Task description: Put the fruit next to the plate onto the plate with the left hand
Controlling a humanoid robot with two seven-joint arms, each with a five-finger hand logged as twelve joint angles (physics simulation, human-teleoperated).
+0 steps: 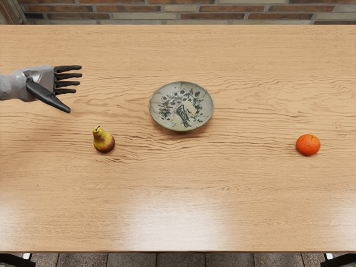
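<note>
Two pieces of fruit sit on the wooden table (222, 194) in front of you, with a patterned plate (209, 105) between them. The pear (103, 139), yellow with a reddish-brown flush at its base, stands upright with its stem up. It is to the left of the plate and a little nearer the table's front edge, near the plate but apart from it, with bare wood between the two. The orange (307, 144) rests well off to the right, much farther from the plate than the pear is. The plate, round and pale grey-green with a dark bird-and-branch design, lies flat near the middle of the table, its face bare.

Your left hand (53, 83) comes in from the picture's left edge, a grey forearm and palm leading to black fingers (68, 76). The four fingers are stretched out straight and slightly fanned, pointing right, and the thumb angles down and forward. The hand grips nothing. It shows up and to the left of the pear, clearly apart from it and well apart from the plate. A brick wall (167, 11) runs behind the table's far edge.
</note>
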